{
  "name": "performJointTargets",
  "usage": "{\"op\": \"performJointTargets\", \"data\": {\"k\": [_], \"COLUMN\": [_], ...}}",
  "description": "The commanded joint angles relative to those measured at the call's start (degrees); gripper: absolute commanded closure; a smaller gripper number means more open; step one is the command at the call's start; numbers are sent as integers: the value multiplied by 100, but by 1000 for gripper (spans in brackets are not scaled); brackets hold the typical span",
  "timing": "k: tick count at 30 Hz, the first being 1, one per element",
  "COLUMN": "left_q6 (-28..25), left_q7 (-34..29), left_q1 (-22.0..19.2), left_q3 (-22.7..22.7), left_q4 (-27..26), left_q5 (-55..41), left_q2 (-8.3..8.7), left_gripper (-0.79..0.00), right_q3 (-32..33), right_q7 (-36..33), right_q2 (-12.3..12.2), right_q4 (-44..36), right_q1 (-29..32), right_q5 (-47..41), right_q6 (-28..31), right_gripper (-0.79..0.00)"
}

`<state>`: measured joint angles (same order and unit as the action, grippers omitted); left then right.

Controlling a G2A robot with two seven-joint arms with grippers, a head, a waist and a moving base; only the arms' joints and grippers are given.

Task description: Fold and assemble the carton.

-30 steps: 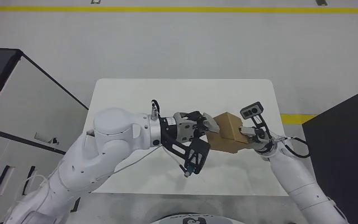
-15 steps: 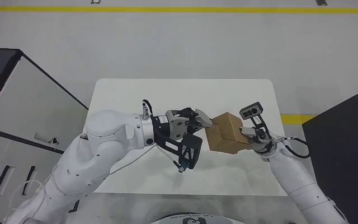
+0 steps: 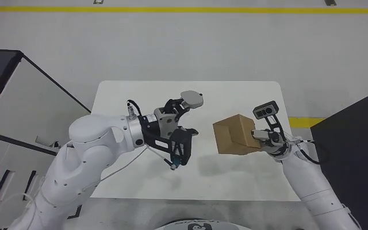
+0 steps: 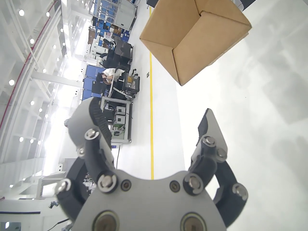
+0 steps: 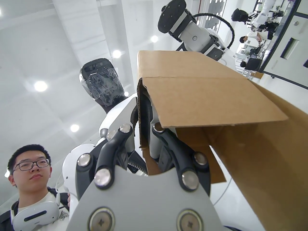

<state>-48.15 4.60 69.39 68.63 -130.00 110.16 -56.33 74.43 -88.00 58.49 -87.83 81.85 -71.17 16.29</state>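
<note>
White worktop [image 3: 241, 95] stands on a pale grey floor [image 3: 172, 40] crossed by a yellow line [image 3: 172, 10], with a dark cabinet [image 3: 11, 69] off its right end.

The left arm [image 3: 109, 135] comes in from the robot's left side. It is bent at the elbow, with its forearm lying over the left part of the worktop and its wrist turned toward the right side. The right arm [image 3: 302, 172] rises from the near right corner, with its forearm angled inward and its wrist close to the worktop's right edge.

The carton [image 3: 234, 134], of plain brown cardboard, is at the right part of the worktop. It is directly at the right jaws and well apart from the left jaws, with bare worktop between. In the left wrist view the carton [image 4: 192, 29] turns a closed end toward that arm, its flaps meeting in seams. It is held clear of the surface.

The left jaws are spread wide and hold nothing; their two fingers [image 4: 93, 126] stand far apart, with floor and worktop seen between them. The right jaws are closed down on one cardboard edge of the carton [image 5: 204, 102]. Their fingers [image 5: 155, 143] sit on either side of that edge, so the carton is pinched at the side nearest the right wrist.
</note>
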Motion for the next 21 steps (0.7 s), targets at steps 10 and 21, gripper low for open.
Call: {"op": "performJointTargets", "data": {"k": [10, 21], "left_q6": [-32, -985], "left_q7": [-13, -157], "left_q1": [151, 504], "left_q3": [123, 1048], "left_q4": [99, 677], "left_q5": [-72, -1796], "left_q2": [24, 118], "left_gripper": [-785, -785], "right_q3": [281, 1112], "right_q7": [236, 999], "right_q2": [-37, -287], "right_q4": [-32, -1134], "right_q1": [-108, -216], "right_q5": [904, 4368], "right_q6": [235, 1001], "right_gripper": [0, 0]}}
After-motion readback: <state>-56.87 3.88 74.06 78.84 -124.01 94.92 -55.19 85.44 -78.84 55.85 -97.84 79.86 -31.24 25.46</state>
